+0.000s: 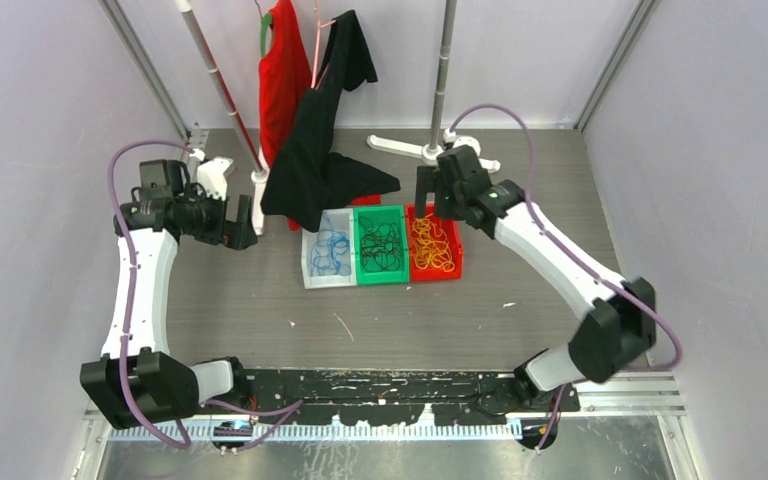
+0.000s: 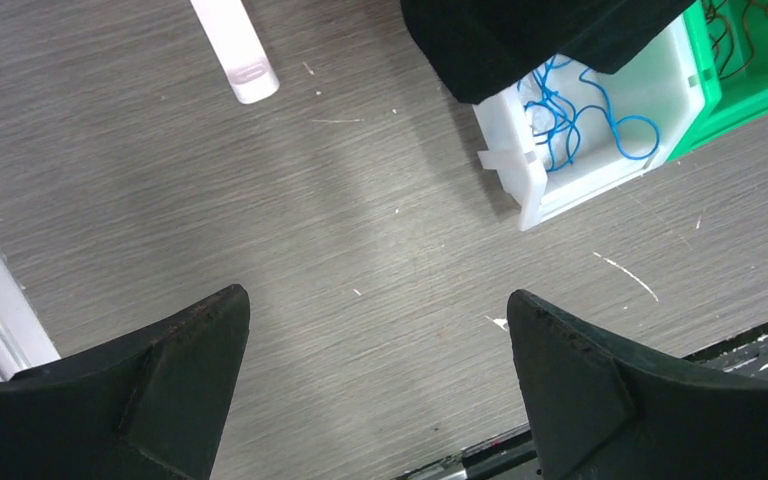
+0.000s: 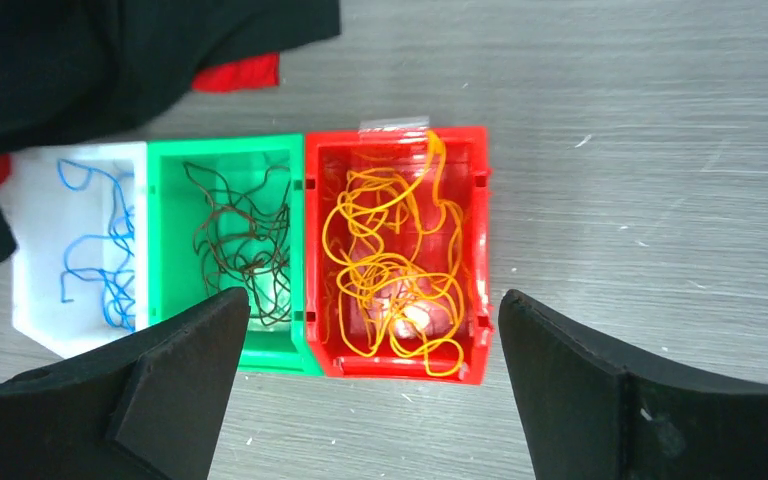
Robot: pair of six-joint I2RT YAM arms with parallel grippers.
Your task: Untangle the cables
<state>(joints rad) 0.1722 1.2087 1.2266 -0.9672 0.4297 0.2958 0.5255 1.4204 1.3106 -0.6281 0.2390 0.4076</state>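
Observation:
The cables lie sorted in three bins side by side mid-table. Blue cables (image 1: 330, 252) are in a white bin (image 1: 308, 262), black cables (image 1: 381, 245) in a green bin (image 1: 380, 280), yellow-orange cables (image 1: 430, 245) in a red bin (image 1: 457, 250). My left gripper (image 1: 245, 225) is open and empty over bare table, left of the white bin (image 2: 530, 190); the blue cables (image 2: 580, 115) show in its view. My right gripper (image 1: 425, 190) is open and empty above the red bin (image 3: 395, 135), over the yellow-orange cables (image 3: 390, 260). The black cables (image 3: 245, 240) and blue cables (image 3: 95, 240) lie to their left.
A black garment (image 1: 320, 150) hangs from a rack and drapes over the white bin's back edge; a red garment (image 1: 282, 75) hangs behind it. The rack's white feet (image 1: 415, 150) and a slanted white pole (image 1: 222, 90) stand at the back. A black rail (image 1: 390, 385) runs along the near edge.

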